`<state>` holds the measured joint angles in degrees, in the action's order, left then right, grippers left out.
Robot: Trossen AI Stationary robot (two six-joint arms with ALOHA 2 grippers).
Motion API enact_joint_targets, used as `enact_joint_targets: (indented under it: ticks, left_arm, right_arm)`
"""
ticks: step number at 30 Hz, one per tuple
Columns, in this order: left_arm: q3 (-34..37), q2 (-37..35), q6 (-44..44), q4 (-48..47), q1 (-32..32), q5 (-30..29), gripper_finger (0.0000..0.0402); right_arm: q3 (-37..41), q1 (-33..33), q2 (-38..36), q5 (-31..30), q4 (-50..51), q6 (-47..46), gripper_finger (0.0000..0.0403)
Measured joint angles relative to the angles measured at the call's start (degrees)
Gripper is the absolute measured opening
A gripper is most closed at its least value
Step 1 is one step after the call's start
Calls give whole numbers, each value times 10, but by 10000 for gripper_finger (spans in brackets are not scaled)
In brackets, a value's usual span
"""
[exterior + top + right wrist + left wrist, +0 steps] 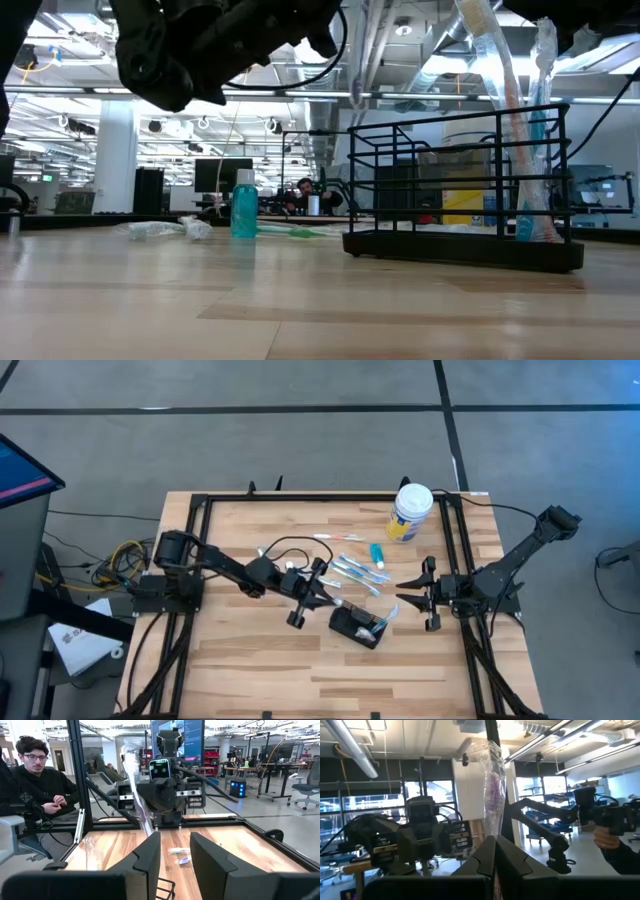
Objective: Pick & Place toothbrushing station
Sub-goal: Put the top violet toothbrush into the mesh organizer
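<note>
Toothbrushing station [357, 626] sits mid-table, toward front edge, a wrapped brush or two already standing in it. Left gripper [312, 600] just beside station, fingers clamped on wrapped toothbrush [492, 795]. Right gripper [420, 596] waits near right edge, fingers apart. Advice: keep brush upright, centre over slot, lower slowly, release only once seated.

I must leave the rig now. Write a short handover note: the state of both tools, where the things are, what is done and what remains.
Left tool: shut on a wrapped toothbrush, raised just left of the toothbrushing station.
Right tool: open, empty, waiting right of the station.
Station: on the table centre, already holds wrapped brushes.
Left: more wrapped brushes and a small blue bottle lie on the table near the yellow-labelled tub.
</note>
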<state>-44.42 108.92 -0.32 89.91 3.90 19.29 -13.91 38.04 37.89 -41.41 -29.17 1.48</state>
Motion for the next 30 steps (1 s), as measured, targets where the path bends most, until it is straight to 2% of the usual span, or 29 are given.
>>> enact_joint_targets:
  ticks: [17, 30]
  left_arm:
    - [-67, 81, 0, 1, 0, 0, 1]
    - [-69, 83, 0, -2, -5, 1, 1]
  right_arm:
    - [0, -4, 0, 0, 2, 0, 98]
    - [0, -4, 0, 0, 2, 0, 98]
